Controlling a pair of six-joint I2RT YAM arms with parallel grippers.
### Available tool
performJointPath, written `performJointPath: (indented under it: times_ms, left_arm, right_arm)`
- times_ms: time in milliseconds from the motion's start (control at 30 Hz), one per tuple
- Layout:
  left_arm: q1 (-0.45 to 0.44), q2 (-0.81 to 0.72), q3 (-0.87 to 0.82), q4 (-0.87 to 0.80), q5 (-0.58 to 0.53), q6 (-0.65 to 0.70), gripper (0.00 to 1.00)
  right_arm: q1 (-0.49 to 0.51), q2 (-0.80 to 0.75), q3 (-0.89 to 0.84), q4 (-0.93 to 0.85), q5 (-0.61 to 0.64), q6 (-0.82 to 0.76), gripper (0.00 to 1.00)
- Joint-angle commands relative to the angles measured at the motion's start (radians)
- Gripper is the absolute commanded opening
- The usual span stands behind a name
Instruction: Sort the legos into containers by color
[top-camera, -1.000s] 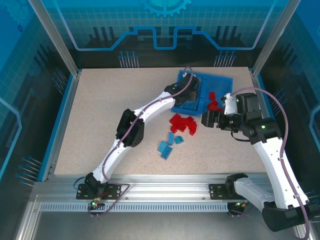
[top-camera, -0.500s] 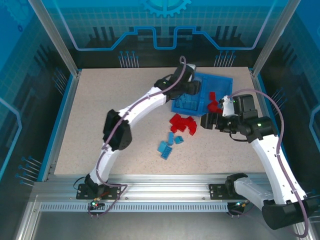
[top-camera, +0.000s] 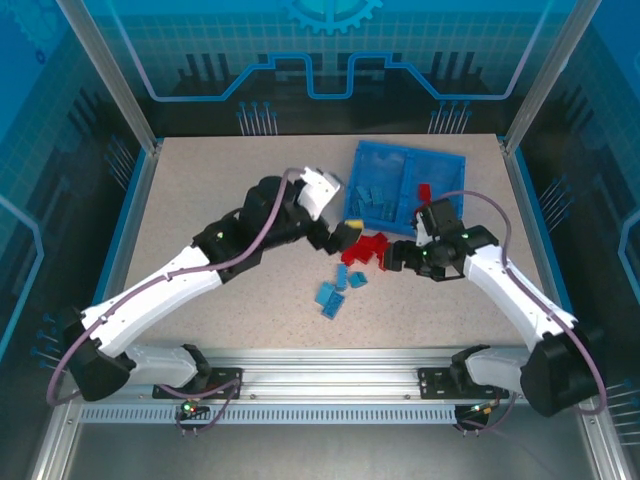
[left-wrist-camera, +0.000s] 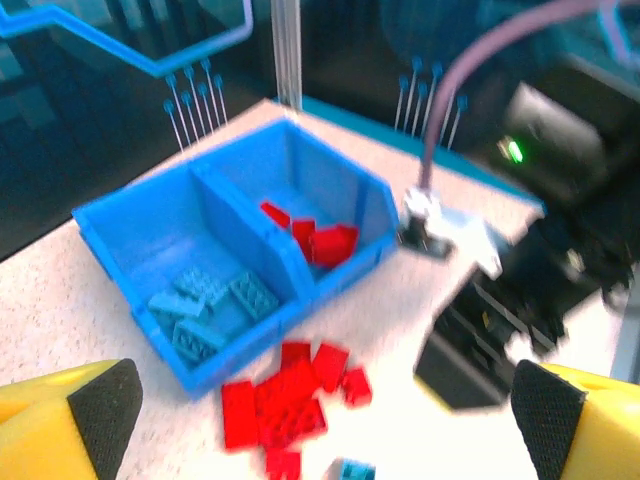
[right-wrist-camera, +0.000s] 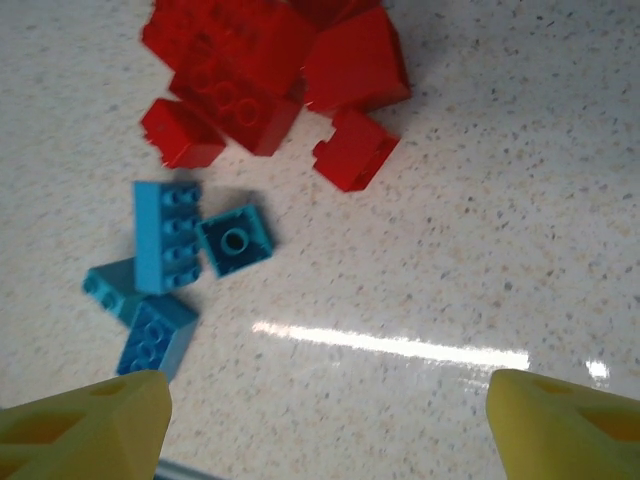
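Both hands are empty as I read it. The left gripper (top-camera: 343, 236) hangs with its yellow-tipped fingers (left-wrist-camera: 70, 415) spread wide and nothing between them, just beside the near-left corner of the shallow blue plastic tray (top-camera: 450, 165). The right gripper (top-camera: 396, 258) is likewise spread and bare, low over the speckled table top (top-camera: 200, 200). The loose pile of bright red studded bricks (top-camera: 365, 250) lies between the two.

That closeness is my first worry. The grippers stand near each other on either side of one small pile, and if I send both in together their fingers or arms could knock.

Second, the red bricks lie touching one another, so closing jaws may catch two at once. They may also pinch one by a corner and flick it away. The loose light blue studded bricks (right-wrist-camera: 165, 265) sit just beside the pile on the near side and could get swept along.

Third, the tray looks light, and a bump from the left arm could slide it. Its left compartment holds sorted light blue bricks (left-wrist-camera: 210, 310) and its right one sorted red bricks (left-wrist-camera: 315, 240). A careless drop near the divider could land on the wrong side. The left wrist view is blurred, so I cannot count what is inside.
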Motion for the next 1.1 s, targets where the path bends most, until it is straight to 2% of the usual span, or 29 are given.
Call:
performJointPath:
  times_ms: [0,133,333,533,600,800,1067]
  left_arm:
    - [-0.007,-0.055,-0.082,-0.027,0.048,0.121,0.99]
    - [-0.007,-0.11,-0.147,-0.049,0.046,0.183,0.99]
    - [-0.006,-0.169,-0.219,-0.077,0.117,0.256,0.99]
    - [0.005,-0.206,-0.271,-0.03,0.149,0.222,0.99]
    - [0.011,-0.215,-0.291,-0.004,0.15,0.203,0.99]
    - [0.031,-0.279,-0.385,0.065,0.185,0.163,0.99]
    - [0.068,-0.328,-0.436,0.095,0.194,0.161,0.99]
  right_arm:
    - [0.036,0.075,-0.036,0.163,0.054,0.042,0.84]
    - [0.056,0.187,-0.095,0.285,0.039,0.1,0.83]
    - [0.074,0.264,-0.061,0.348,0.136,0.128,0.78]
    - [0.108,0.337,-0.033,0.364,0.195,0.185,0.64]
    - [0.122,0.366,-0.017,0.375,0.211,0.211,0.54]
    - [0.162,0.422,0.008,0.373,0.278,0.26,0.37]
    - [0.175,0.399,0.011,0.327,0.342,0.271,0.26]
